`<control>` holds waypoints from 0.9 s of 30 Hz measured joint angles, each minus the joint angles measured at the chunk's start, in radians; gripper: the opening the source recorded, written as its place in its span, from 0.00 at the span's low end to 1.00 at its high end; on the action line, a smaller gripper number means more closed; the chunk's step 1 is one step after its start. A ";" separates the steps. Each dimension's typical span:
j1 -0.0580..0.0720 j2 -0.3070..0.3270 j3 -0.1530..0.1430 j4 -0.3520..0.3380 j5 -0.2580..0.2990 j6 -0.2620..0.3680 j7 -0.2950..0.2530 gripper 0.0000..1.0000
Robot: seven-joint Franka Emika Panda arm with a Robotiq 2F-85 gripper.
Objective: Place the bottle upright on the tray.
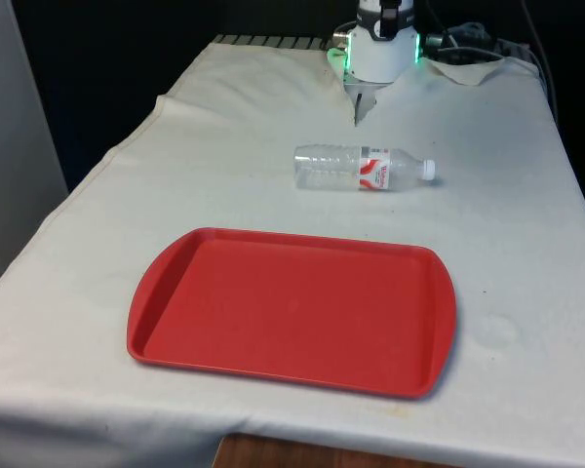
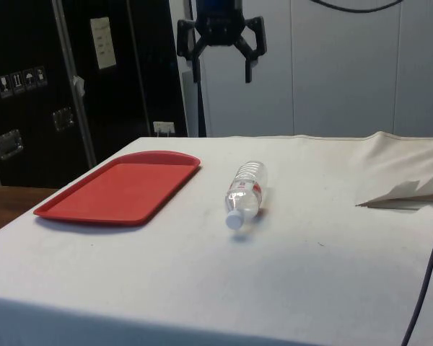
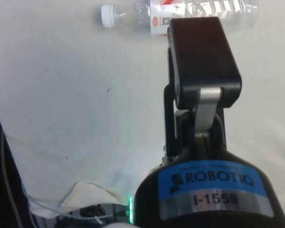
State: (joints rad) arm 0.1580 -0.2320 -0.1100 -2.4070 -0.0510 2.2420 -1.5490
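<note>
A clear plastic bottle (image 1: 361,168) with a red-and-white label and a white cap lies on its side on the white cloth, cap towards the front view's right. It shows near the table's middle in the side view (image 2: 245,191) and beyond the gripper in the wrist view (image 3: 180,12). A red tray (image 1: 292,307) with nothing on it lies nearer the front edge (image 2: 123,187). My gripper (image 2: 222,72) hangs open high above the table, behind the bottle (image 1: 357,109), holding nothing. One black finger (image 3: 202,61) shows edge-on in the wrist view.
A rumpled fold of cloth (image 1: 473,68) and cables lie at the far end beside the robot base (image 2: 404,191). A cable (image 2: 427,274) hangs over the table's side. The cloth drops off at the front edge (image 1: 273,429).
</note>
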 measured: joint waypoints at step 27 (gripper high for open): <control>0.000 0.094 0.010 -0.012 0.001 0.042 -0.003 1.00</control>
State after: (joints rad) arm 0.1580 -0.1380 -0.1000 -2.4190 -0.0500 2.2840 -1.5520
